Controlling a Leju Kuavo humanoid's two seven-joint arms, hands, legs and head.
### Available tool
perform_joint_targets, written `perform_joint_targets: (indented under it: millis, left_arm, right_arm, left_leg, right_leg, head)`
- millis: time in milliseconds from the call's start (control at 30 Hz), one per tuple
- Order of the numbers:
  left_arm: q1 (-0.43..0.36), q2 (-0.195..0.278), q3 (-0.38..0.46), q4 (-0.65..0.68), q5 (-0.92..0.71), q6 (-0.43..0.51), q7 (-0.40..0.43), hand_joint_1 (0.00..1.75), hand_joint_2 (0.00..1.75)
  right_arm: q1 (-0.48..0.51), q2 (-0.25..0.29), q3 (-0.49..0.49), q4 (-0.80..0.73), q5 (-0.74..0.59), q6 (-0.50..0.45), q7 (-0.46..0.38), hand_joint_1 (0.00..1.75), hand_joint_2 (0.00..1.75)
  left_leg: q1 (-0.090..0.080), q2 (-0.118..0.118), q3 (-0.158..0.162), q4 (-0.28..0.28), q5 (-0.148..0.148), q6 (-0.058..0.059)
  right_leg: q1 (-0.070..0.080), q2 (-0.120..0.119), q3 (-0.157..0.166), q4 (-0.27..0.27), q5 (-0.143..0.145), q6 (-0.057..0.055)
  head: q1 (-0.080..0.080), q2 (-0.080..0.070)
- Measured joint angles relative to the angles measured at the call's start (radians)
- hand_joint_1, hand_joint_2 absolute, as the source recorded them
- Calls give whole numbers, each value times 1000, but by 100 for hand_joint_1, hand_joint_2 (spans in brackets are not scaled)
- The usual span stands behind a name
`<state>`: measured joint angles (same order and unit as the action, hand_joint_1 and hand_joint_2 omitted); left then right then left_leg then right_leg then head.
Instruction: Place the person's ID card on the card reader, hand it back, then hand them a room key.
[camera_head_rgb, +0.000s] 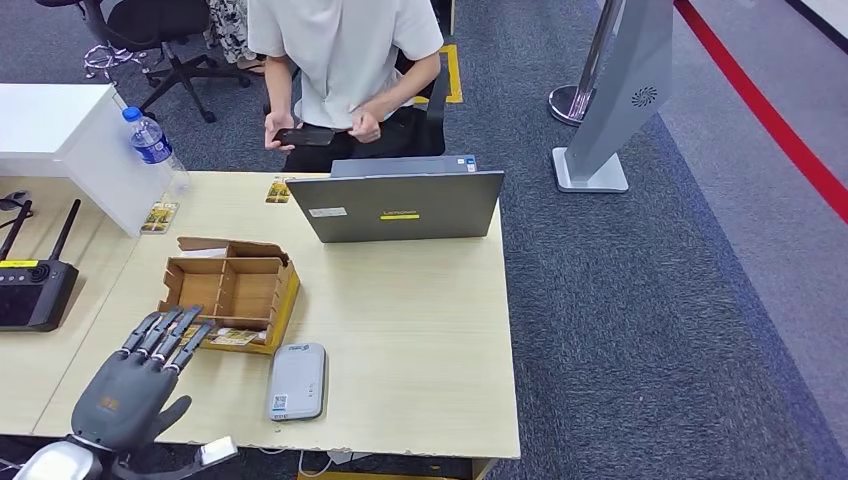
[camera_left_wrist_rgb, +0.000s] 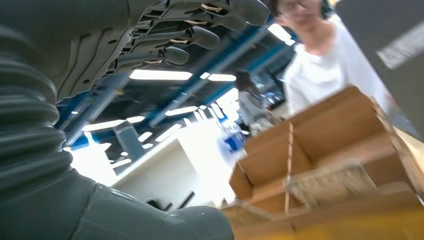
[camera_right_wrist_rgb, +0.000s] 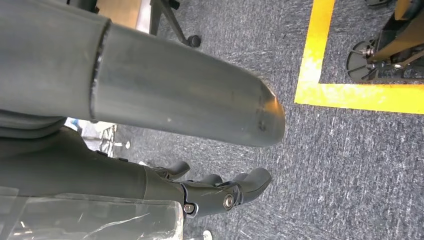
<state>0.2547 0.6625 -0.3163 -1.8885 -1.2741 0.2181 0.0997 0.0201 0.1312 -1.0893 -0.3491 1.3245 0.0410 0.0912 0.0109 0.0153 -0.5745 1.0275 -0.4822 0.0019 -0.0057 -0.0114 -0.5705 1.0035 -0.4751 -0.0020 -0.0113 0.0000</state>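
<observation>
In the head view you see the left hand (camera_head_rgb: 135, 378) empty, fingers straight and apart, tips at the cardboard box (camera_head_rgb: 231, 290) holding room key cards (camera_head_rgb: 236, 337); the card reader (camera_head_rgb: 297, 381) lies beside it on the desk (camera_head_rgb: 420, 330). The laptop's (camera_head_rgb: 408, 205) yellow label is unreadable. In the right wrist view, the right hand (camera_right_wrist_rgb: 220, 192) hangs over carpet, fingers open and nearly straight, holding nothing.

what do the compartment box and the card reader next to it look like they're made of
Compartment box: probably corrugated cardboard, matte brown, with thin slotted dividers and a folded flap. Card reader: likely moulded plastic, smooth light grey, rounded corners, slight sheen.
</observation>
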Motion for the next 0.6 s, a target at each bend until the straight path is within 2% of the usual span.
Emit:
perform_joint_targets:
  millis: [167, 600]
  left_arm:
    - [-58, -82, 2, 45, -61, 7, 17, 0, 175]
    - [-199, -228, -19, 235, -65, -61, -3, 0, 175]
  right_arm:
    - [-1, 11, -1, -15, 24, 2, -1, 0, 0]
    - [-6, 14, -1, -22, 59, 12, -3, 0, 0]
  left_leg:
    - [0, 0, 0, 0, 0, 0]
    - [0, 0, 0, 0, 0, 0]
  right_leg:
    - [0, 0, 0, 0, 0, 0]
    - [0, 1, 0, 0, 0, 0]
  head:
    - [0, 0]
    - [0, 0]
